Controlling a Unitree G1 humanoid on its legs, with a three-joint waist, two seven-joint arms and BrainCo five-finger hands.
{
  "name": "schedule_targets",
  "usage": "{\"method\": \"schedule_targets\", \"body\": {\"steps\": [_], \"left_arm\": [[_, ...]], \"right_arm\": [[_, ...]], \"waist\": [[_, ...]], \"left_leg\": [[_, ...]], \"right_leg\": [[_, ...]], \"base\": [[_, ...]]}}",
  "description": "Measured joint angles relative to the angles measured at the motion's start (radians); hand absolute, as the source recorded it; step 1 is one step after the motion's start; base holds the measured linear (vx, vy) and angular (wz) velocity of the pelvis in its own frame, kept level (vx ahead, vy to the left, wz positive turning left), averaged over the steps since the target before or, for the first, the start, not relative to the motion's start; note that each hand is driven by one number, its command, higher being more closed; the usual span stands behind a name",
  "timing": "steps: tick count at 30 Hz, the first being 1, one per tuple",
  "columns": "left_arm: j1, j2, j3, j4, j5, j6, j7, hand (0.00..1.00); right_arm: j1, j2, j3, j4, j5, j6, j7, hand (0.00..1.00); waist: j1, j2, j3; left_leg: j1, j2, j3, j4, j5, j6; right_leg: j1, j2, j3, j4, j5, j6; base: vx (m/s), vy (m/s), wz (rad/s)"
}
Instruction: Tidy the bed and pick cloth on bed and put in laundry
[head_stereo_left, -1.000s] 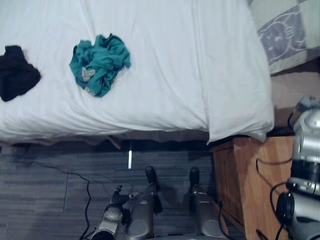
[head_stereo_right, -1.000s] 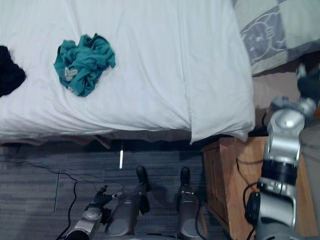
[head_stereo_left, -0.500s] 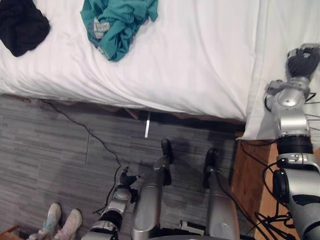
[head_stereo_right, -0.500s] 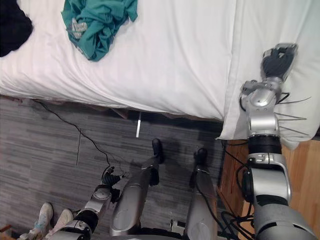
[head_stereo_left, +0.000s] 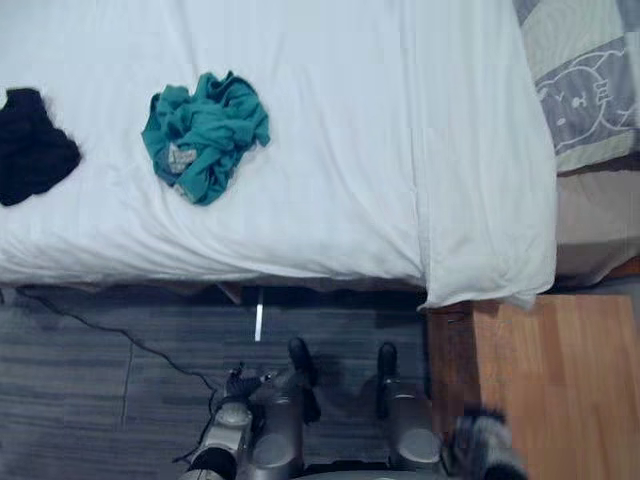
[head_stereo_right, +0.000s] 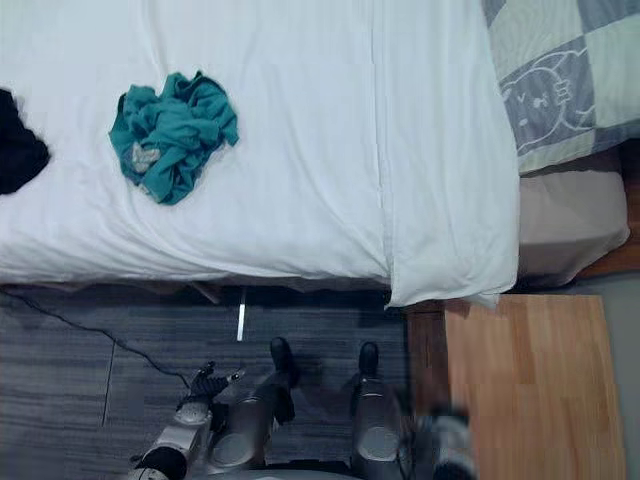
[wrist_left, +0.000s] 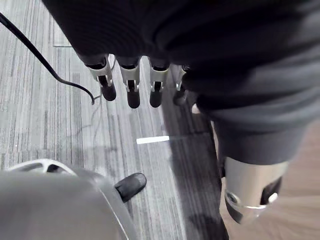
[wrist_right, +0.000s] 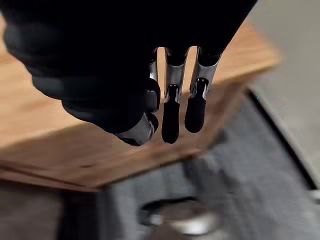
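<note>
Teal cloth (head_stereo_left: 205, 135) crumpled on bed (head_stereo_left: 350, 150), well apart from left hand (head_stereo_left: 238, 385).

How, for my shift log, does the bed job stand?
Done: the white duvet lies mostly smooth. In hand: nothing; the left hand and right hand hang low, open and empty. Left: the teal cloth and black cloth lie on the duvet, not yet picked up for the laundry.

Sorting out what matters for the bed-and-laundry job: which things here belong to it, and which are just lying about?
Job: teal cloth, black cloth, the white bed cover they lie on.
Lying about: wooden cabinet beside the bed, white strip on the floor.
</note>
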Motion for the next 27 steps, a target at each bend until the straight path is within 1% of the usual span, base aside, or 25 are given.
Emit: {"method": "schedule_targets", "body": {"steps": [1, 2, 3, 4, 6, 7, 8, 9, 10, 11, 12, 14, 15, 16, 17, 18, 19, 20, 21, 22, 23, 24, 25, 26, 27], "left_arm": [[0.002, 0.000, 0.002, -0.004, 0.002, -0.001, -0.001, 0.00], [0.012, -0.009, 0.009, -0.007, 0.012, -0.003, -0.004, 0.00], [0.024, -0.016, 0.016, -0.010, 0.014, -0.006, -0.009, 0.00], [0.038, -0.022, 0.045, -0.009, 0.016, -0.013, -0.018, 0.00], [0.059, -0.023, 0.089, -0.004, 0.030, -0.012, -0.021, 0.00], [0.066, -0.023, 0.126, 0.007, 0.032, -0.018, -0.020, 0.00], [0.067, -0.023, 0.142, 0.013, 0.033, -0.019, -0.020, 0.00], [0.070, -0.022, 0.165, 0.027, 0.044, -0.019, -0.018, 0.00], [0.084, -0.024, 0.175, 0.030, 0.049, -0.020, -0.020, 0.00], [0.082, -0.021, 0.182, 0.028, 0.050, -0.020, -0.020, 0.00], [0.077, 0.018, 0.175, 0.023, 0.055, -0.021, -0.016, 0.00], [0.086, 0.064, 0.169, 0.035, 0.072, -0.014, -0.017, 0.00], [0.100, 0.092, 0.155, 0.064, 0.072, 0.000, -0.017, 0.00], [0.109, 0.092, 0.143, 0.067, 0.071, 0.005, -0.017, 0.00], [0.114, 0.084, 0.144, 0.065, 0.072, 0.005, -0.018, 0.00], [0.106, 0.087, 0.135, 0.064, 0.071, 0.004, -0.019, 0.00], [0.101, 0.091, 0.117, 0.061, 0.070, 0.004, -0.021, 0.00], [0.098, 0.092, 0.100, 0.061, 0.070, 0.004, -0.022, 0.00], [0.083, 0.086, 0.064, 0.066, 0.071, 0.004, -0.027, 0.00], [0.063, 0.078, 0.037, 0.070, 0.074, 0.004, -0.044, 0.00], [0.046, 0.064, 0.027, 0.082, 0.076, 0.005, -0.049, 0.00], [0.039, 0.033, 0.001, 0.081, 0.090, 0.004, -0.065, 0.00], [0.039, 0.013, -0.027, 0.081, 0.107, 0.004, -0.072, 0.00], [0.033, -0.004, -0.048, 0.076, 0.136, 0.002, -0.085, 0.00], [0.031, -0.008, -0.053, 0.070, 0.144, 0.001, -0.086, 0.00]], "right_arm": [[0.012, -0.002, 0.000, 0.010, -0.006, 0.001, 0.009, 0.00], [0.048, -0.011, 0.002, 0.018, -0.031, 0.001, 0.028, 0.00], [0.058, -0.015, 0.005, 0.018, -0.042, 0.000, 0.036, 0.00], [0.061, -0.032, 0.006, 0.017, -0.067, -0.002, 0.053, 0.00], [0.063, -0.044, 0.010, 0.017, -0.086, -0.007, 0.071, 0.00], [0.061, -0.051, 0.017, 0.017, -0.098, -0.010, 0.079, 0.00], [0.059, -0.052, 0.018, 0.018, -0.102, -0.011, 0.083, 0.00], [0.059, -0.052, 0.022, 0.027, -0.101, -0.012, 0.094, 0.00], [0.055, -0.051, 0.026, 0.036, -0.099, -0.015, 0.096, 0.00], [0.053, -0.051, 0.024, 0.041, -0.097, -0.019, 0.095, 0.00], [0.047, -0.010, 0.015, 0.065, -0.090, -0.022, 0.087, 0.00], [0.049, -0.002, -0.005, 0.074, -0.078, -0.021, 0.100, 0.00], [0.046, 0.019, -0.003, 0.083, -0.077, -0.029, 0.105, 0.00], [0.031, 0.023, -0.004, 0.089, -0.078, -0.025, 0.091, 0.00], [0.028, 0.016, -0.002, 0.095, -0.078, -0.022, 0.090, 0.00], [0.025, 0.007, 0.011, 0.095, -0.080, -0.021, 0.096, 0.00], [0.025, 0.017, 0.032, 0.095, -0.086, -0.028, 0.102, 0.00], [0.025, 0.025, 0.046, 0.093, -0.091, -0.030, 0.109, 0.00], [0.033, 0.024, 0.065, 0.070, -0.096, -0.034, 0.119, 0.00], [0.052, 0.025, 0.096, 0.032, -0.096, -0.041, 0.119, 0.00], [0.054, 0.019, 0.096, 0.020, -0.096, -0.045, 0.117, 0.00], [0.052, 0.018, 0.098, 0.004, -0.095, -0.048, 0.118, 0.00], [0.057, 0.017, 0.097, -0.027, -0.095, -0.051, 0.125, 0.00], [0.059, 0.008, 0.100, -0.046, -0.091, -0.054, 0.138, 0.00], [0.055, 0.006, 0.113, -0.052, -0.092, -0.053, 0.139, 0.00]], "waist": [[-0.002, 0.001, -0.001], [-0.004, 0.013, -0.008], [-0.003, 0.020, -0.016], [0.000, 0.002, -0.037], [-0.005, -0.002, -0.079], [-0.010, 0.015, -0.097], [-0.011, 0.019, -0.103], [-0.011, 0.030, -0.115], [-0.011, 0.044, -0.129], [-0.015, 0.041, -0.131], [-0.010, -0.022, -0.149], [0.001, -0.053, -0.173], [0.006, -0.085, -0.190], [0.007, -0.113, -0.210], [0.008, -0.116, -0.213], [0.002, -0.105, -0.210], [0.000, -0.100, -0.209], [-0.003, -0.096, -0.209], [-0.023, -0.088, -0.206], [-0.033, -0.094, -0.206], [-0.046, -0.089, -0.199], [-0.052, -0.059, -0.187], [-0.058, -0.038, -0.180], [-0.053, -0.033, -0.175], [-0.055, -0.034, -0.171]], "left_leg": [[-0.007, 0.015, 0.031, 0.051, -0.018, -0.006], [-0.014, 0.082, 0.161, 0.203, -0.102, -0.009], [-0.013, 0.137, 0.232, 0.299, -0.153, 0.027], [-0.013, 0.213, 0.300, 0.429, -0.217, 0.071], [-0.014, 0.279, 0.308, 0.450, -0.234, 0.054], [-0.020, 0.336, 0.247, 0.402, -0.229, 0.046], [-0.026, 0.355, 0.213, 0.374, -0.223, 0.037], [-0.038, 0.384, 0.122, 0.285, -0.192, 0.000], [-0.037, 0.398, 0.055, 0.214, -0.119, -0.074], [-0.051, 0.379, 0.052, 0.222, -0.048, -0.138], [-0.090, 0.310, 0.028, 0.270, -0.067, -0.168], [-0.118, 0.290, -0.007, 0.327, -0.098, -0.179], [-0.094, 0.257, 0.025, 0.317, -0.127, -0.148], [-0.062, 0.225, 0.070, 0.263, -0.116, -0.129], [-0.048, 0.218, 0.087, 0.236, -0.101, -0.118], [-0.019, 0.217, 0.081, 0.175, -0.059, -0.111], [0.020, 0.218, 0.075, 0.101, -0.018, -0.112], [0.040, 0.218, 0.074, 0.060, 0.002, -0.112], [0.071, 0.204, 0.062, -0.015, 0.043, -0.115], [0.082, 0.165, 0.042, -0.057, 0.057, -0.112], [0.092, 0.150, 0.024, -0.082, 0.065, -0.108], [0.126, 0.128, 0.011, -0.129, 0.083, -0.097], [0.158, 0.113, 0.012, -0.150, 0.091, -0.088], [0.156, 0.100, 0.019, -0.084, 0.098, -0.097], [0.126, 0.100, 0.017, -0.019, 0.083, -0.081]], "right_leg": [[0.011, -0.005, 0.006, 0.001, -0.001, 0.001], [0.045, -0.017, 0.013, -0.004, 0.000, 0.001], [0.057, -0.023, 0.018, -0.007, 0.000, 0.001], [0.055, -0.058, 0.025, -0.010, -0.003, 0.006], [0.056, -0.114, 0.023, -0.026, 0.014, 0.037], [0.057, -0.143, 0.017, -0.033, 0.022, 0.061], [0.058, -0.155, 0.011, -0.032, 0.023, 0.080], [0.061, -0.183, -0.020, -0.024, 0.025, 0.125], [0.074, -0.209, -0.043, -0.019, 0.024, 0.158], [0.089, -0.233, -0.056, -0.022, 0.023, 0.157], [0.108, -0.282, -0.074, -0.027, 0.011, 0.171], [0.120, -0.276, -0.146, -0.015, 0.055, 0.115], [0.112, -0.321, -0.206, -0.005, 0.148, 0.085], [0.088, -0.360, -0.308, 0.024, 0.204, -0.012], [0.074, -0.369, -0.359, 0.078, 0.182, -0.054], [0.020, -0.308, -0.393, 0.242, 0.056, -0.011], [0.002, -0.192, -0.376, 0.292, -0.049, 0.024], [-0.003, -0.118, -0.363, 0.289, -0.090, 0.018], [-0.003, 0.047, -0.310, 0.208, -0.136, -0.017], [0.034, 0.139, -0.247, 0.060, -0.142, -0.089], [0.070, 0.156, -0.229, 0.022, -0.115, -0.136], [0.091, 0.155, -0.198, 0.028, -0.101, -0.109], [0.092, 0.150, -0.140, 0.076, -0.118, -0.112], [0.086, 0.120, -0.105, 0.136, -0.174, -0.134], [0.086, 0.104, -0.106, 0.146, -0.191, -0.128]], "base": [[0.06, 0.080, -0.51], [0.01, 0.110, -0.45], [-0.06, 0.230, -0.60], [-0.07, 0.232, -0.45], [0.00, 0.329, -0.12], [0.05, 0.380, 0.26], [0.04, 0.457, 0.61], [0.06, 0.524, 0.79], [0.07, 0.532, 0.90], [0.09, 0.665, 1.06], [0.10, 0.508, 0.95], [0.14, 0.422, 0.44], [0.18, 0.462, -0.13], [0.18, 0.442, -0.19], [0.13, 0.259, -0.10], [0.09, 0.137, -0.06], [0.12, 0.114, 0.03], [0.12, 0.051, 0.24], [0.11, 0.010, 0.58], [0.07, -0.007, 0.84], [0.06, 0.033, 0.74], [0.07, 0.073, 0.52], [0.09, 0.069, 0.40], [0.04, 0.004, 0.35], [-0.06, -0.044, 0.35]]}}
